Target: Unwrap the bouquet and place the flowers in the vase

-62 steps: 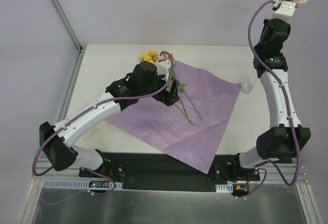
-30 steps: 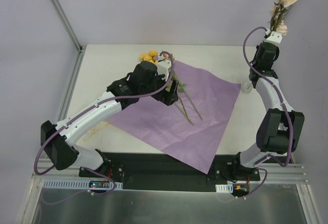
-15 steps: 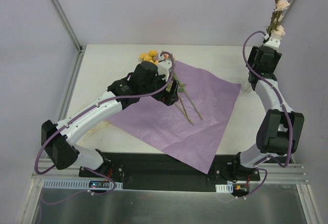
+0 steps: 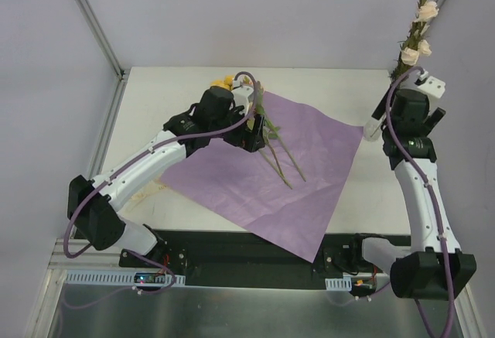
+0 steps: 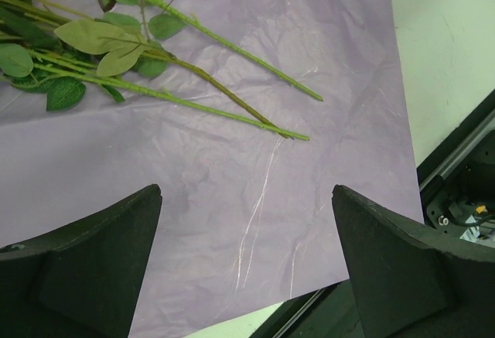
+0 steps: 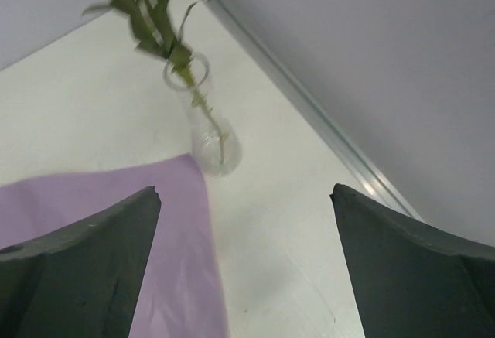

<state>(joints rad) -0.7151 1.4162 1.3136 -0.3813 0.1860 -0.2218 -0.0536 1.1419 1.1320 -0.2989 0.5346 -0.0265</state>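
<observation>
Yellow blooms (image 4: pixel 224 83) half behind left arm (image 4: pixel 155 156)

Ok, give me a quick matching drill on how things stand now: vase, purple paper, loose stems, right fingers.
1. vase
2. purple paper
3. loose stems
4. right fingers

A. open, holding nothing
B. lying on the paper
C. has a leafy stem standing in it
D. spread out on the table

Pairs: 1-C, 2-D, 3-B, 4-A.
</observation>
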